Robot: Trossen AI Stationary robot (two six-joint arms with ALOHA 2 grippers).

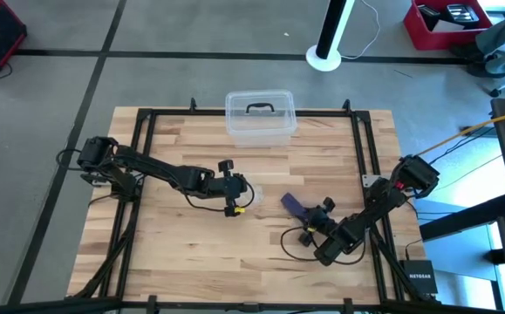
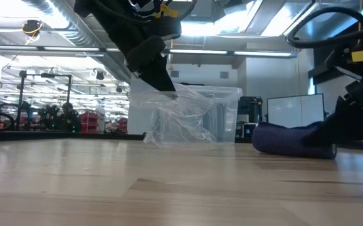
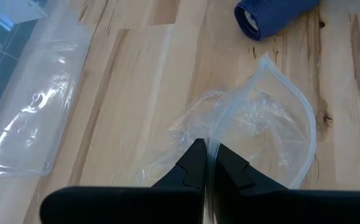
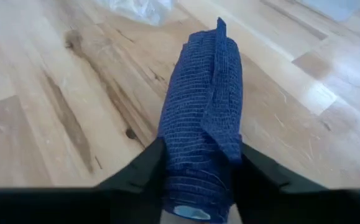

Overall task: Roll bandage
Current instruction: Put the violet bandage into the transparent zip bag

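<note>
Two grippers are working: our right gripper [image 4: 198,180] is clamping the rolled bandage [image 4: 203,124] beside the plastic bag [image 3: 254,124], which our left gripper [image 3: 207,163] is holding by the rim of its open mouth, so bagging probably comes next.

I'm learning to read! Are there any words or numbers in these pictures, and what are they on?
"NETGEAR": white letters on the small black box by the table's right edge, in the view from above.
Nothing to read on the bandage, the plastic bag or the clear box.
Signs in the room behind the table are too blurred to read.
</note>
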